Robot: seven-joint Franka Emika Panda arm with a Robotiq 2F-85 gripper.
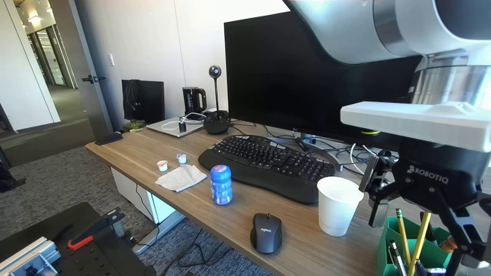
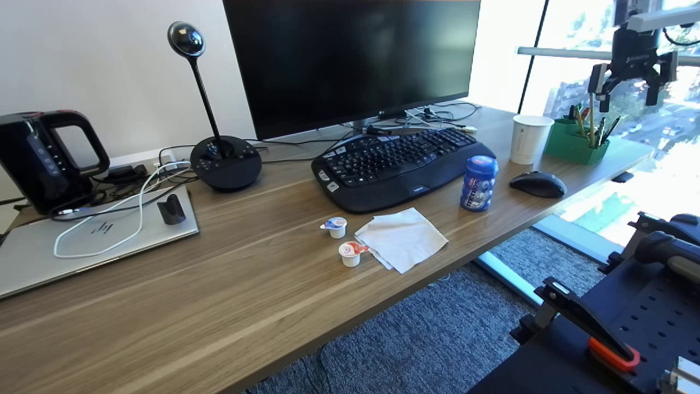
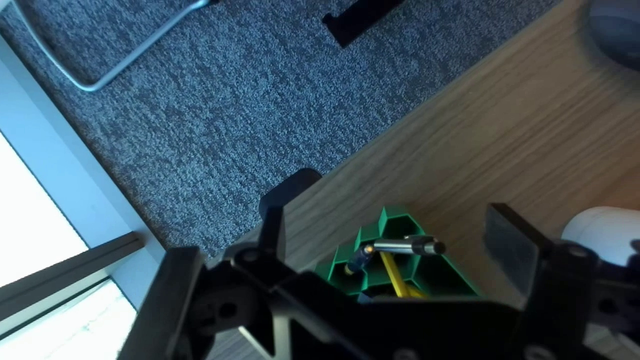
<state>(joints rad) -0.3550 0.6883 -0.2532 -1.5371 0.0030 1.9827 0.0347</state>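
Note:
My gripper [image 2: 628, 98] is open and empty, pointing down above the green pen holder [image 2: 574, 149]. In the wrist view the fingers [image 3: 392, 237] stand wide apart on either side of the holder [image 3: 371, 233], whose near part is hidden behind the gripper body. A silver-and-black pen [image 3: 400, 245], a dark blue pen [image 3: 358, 260] and a yellow pencil [image 3: 394, 274] stick up from its hexagonal cells. The gripper [image 1: 418, 237] also shows in an exterior view, with the pencil [image 1: 419, 243] between the fingers in the picture. A white paper cup [image 1: 337, 211] stands upright beside the holder.
A black mouse [image 1: 266, 234], a blue gum bottle [image 1: 221, 186], a white cloth [image 2: 404, 241] and two creamer cups [image 2: 350, 254] [image 2: 337, 227] lie along the desk's front. A keyboard [image 2: 399, 169], monitor [image 2: 355, 60], webcam stand [image 2: 227, 164], laptop [image 2: 109, 235] and kettle [image 2: 44, 158] stand behind.

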